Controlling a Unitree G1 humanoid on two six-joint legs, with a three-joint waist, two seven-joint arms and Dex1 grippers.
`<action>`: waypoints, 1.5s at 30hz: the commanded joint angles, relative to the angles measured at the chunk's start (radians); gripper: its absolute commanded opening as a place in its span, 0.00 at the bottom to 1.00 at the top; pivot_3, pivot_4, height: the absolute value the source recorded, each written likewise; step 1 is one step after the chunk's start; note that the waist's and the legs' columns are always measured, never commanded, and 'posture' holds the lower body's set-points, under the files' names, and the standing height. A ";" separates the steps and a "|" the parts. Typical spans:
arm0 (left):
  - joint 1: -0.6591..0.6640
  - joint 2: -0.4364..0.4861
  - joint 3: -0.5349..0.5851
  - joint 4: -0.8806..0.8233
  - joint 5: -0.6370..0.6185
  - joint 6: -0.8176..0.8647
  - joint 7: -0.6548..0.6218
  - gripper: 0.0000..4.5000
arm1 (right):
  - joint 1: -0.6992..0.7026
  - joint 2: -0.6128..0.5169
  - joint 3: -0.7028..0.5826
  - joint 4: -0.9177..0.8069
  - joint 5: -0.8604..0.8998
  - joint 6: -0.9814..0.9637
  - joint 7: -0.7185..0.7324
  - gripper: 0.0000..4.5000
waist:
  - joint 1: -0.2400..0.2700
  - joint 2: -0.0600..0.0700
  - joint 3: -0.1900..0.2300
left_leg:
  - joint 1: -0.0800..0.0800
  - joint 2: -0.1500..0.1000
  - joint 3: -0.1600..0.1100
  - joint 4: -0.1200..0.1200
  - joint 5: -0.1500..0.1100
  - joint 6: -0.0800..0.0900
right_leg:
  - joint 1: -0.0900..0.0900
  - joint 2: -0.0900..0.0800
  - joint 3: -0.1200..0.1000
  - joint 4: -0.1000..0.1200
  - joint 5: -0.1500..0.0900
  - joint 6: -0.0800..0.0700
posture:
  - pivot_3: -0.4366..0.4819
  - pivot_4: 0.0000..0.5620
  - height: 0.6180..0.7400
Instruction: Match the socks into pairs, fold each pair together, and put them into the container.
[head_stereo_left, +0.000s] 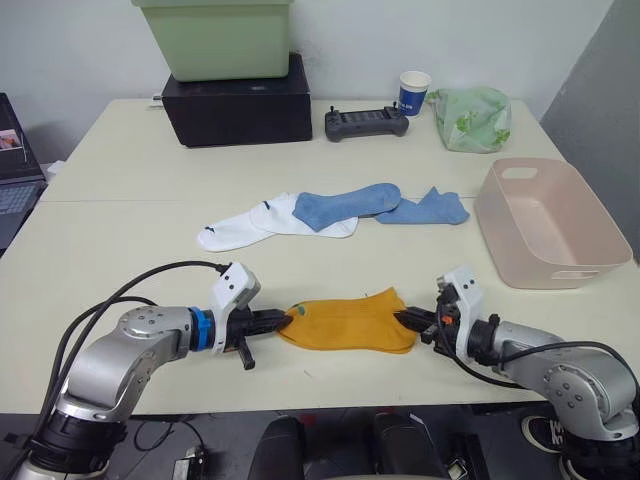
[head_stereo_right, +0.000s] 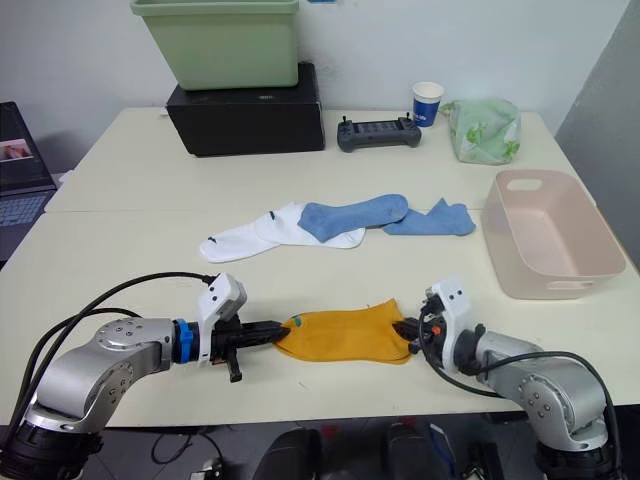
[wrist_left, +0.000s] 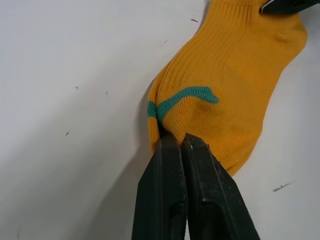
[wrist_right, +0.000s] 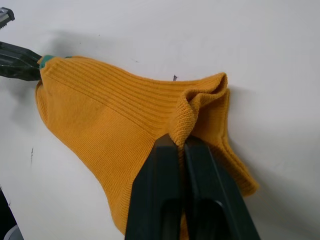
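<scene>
Orange sock (head_stereo_left: 350, 320) pinched at opposite ends by closed left gripper (head_stereo_left: 284, 321) and right gripper (head_stereo_left: 406, 319).

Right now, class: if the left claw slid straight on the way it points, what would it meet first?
The left claw, shut on the mustard-orange ankle sock, points along it toward the right claw pinching the far end; probably only sock first, then that claw.
</scene>
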 joint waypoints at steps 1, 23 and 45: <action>0.003 0.019 0.008 -0.017 0.003 -0.033 -0.019 0.16 | 0.005 -0.019 -0.021 -0.013 -0.002 -0.030 0.009 0.33 | 0.000 0.000 0.000 | 0.000 0.000 0.000 0.000 0.000 0.000 | 0.000 0.000 0.000 0.000 0.000 0.000 | 0.48 0.27 1.00; -0.160 -0.158 -0.163 0.049 0.152 -0.280 0.033 0.28 | -0.141 -0.136 0.350 0.134 -0.404 -0.585 0.209 0.35 | 0.010 -0.001 0.000 | -0.001 -0.002 0.001 0.002 0.000 0.000 | 0.001 0.000 0.000 -0.002 0.001 0.000 | 0.48 0.27 1.00; -0.064 -0.076 -0.178 0.063 0.223 -0.482 -0.100 0.00 | 0.003 -0.130 0.303 0.117 -0.370 -0.662 0.375 0.01 | 0.020 -0.001 0.000 | 0.003 0.001 0.000 0.002 0.000 0.000 | 0.004 0.001 0.000 0.000 0.001 0.000 | 0.48 0.27 1.00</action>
